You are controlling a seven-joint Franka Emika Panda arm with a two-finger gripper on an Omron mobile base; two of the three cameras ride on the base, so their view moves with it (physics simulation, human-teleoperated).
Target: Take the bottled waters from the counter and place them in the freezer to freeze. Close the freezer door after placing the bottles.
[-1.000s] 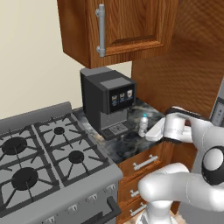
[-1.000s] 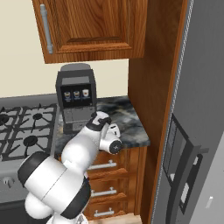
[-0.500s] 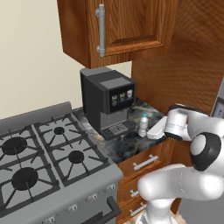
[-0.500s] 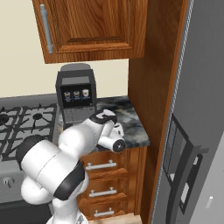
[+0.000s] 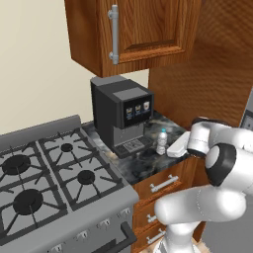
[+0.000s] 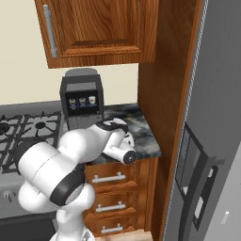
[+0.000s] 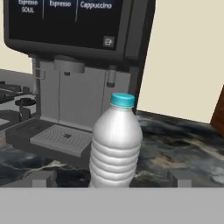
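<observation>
Straight ahead of the claw, in the hand view, stood a bottled water — upright on the counter, teal cap on top, its long axis vertical and centred between the two finger tips at the bottom of that view. The claw was spread as wide as it goes and had hold of nothing; both tips stood apart from the bottle's sides, with the body of the bottle lying in the gap between them, a little further out. My reading is that the coming move turned on this one line: the hand needed only to travel forward along its own axis until the tips flanked the bottle, then close.

From the left base view the bottle stood near the counter's front edge, just beside the coffee machine on its right, and the arm's white hand lay just to the bottle's right, pointing at it level with the countertop. I could make out only this one bottle.

As for containers — the freezer rose at the right of the right base view, its door swung open toward the camera, but nothing of its inside could be told.
</observation>
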